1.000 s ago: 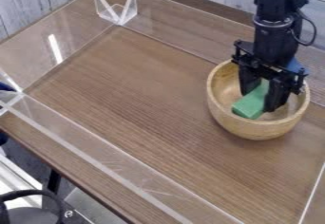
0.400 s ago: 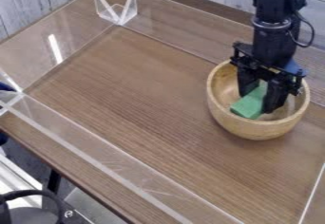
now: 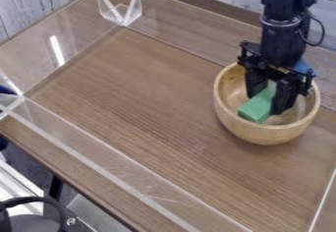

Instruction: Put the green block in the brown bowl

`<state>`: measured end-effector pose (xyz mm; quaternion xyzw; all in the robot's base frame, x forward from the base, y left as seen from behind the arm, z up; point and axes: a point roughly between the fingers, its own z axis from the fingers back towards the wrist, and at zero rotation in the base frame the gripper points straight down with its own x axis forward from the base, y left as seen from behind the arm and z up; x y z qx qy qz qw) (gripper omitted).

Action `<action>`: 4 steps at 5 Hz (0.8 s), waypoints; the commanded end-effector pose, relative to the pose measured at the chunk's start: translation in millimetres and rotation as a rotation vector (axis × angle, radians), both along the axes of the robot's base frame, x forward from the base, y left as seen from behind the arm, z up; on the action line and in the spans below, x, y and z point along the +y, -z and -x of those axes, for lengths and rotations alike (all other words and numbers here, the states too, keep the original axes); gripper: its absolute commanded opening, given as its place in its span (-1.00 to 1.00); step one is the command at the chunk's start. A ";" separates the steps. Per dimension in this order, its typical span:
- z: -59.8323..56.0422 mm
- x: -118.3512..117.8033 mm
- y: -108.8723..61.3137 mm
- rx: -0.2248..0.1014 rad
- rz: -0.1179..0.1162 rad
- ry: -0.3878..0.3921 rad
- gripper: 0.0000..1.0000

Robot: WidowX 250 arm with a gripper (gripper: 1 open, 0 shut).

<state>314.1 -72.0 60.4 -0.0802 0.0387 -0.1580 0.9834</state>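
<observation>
The brown bowl (image 3: pixel 231 115) stands at the right side of the wooden table. The green block (image 3: pixel 258 107) is inside it, tilted, its lower end near the bowl's floor. My gripper (image 3: pixel 270 96) points straight down into the bowl from a black arm. Its dark fingers (image 3: pixel 252 84) stand on either side of the block and hold it. The block's upper end is hidden behind the fingers.
A clear plastic wall (image 3: pixel 79 138) rims the table on its near and left edges. A small clear bracket (image 3: pixel 121 8) stands at the far left corner. The table's right edge lies out of view beyond the bowl.
</observation>
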 end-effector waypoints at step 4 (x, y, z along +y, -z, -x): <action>-12.9 7.1 -33.8 -0.084 0.010 -0.027 1.00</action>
